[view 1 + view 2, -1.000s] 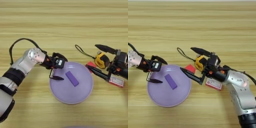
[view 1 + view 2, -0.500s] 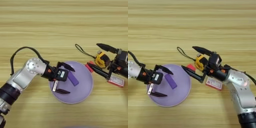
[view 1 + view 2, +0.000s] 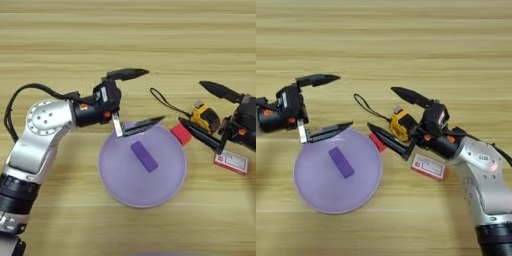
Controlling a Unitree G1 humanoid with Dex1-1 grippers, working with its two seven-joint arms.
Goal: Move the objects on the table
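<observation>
Two open tools (image 3: pixel 141 98) (image 3: pixel 384 112), right arm whole rightward.

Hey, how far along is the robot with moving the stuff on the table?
Done: the purple block lies on the plate. In hand: nothing; the left gripper is open at the plate's far rim, and the right gripper is open well above the tape measure. Left: tape measure, red cube and card box lie off the plate.

Lighting even and bright; soft faint shadows beneath both grippers' fingers; no glare; slight overall softness.
</observation>
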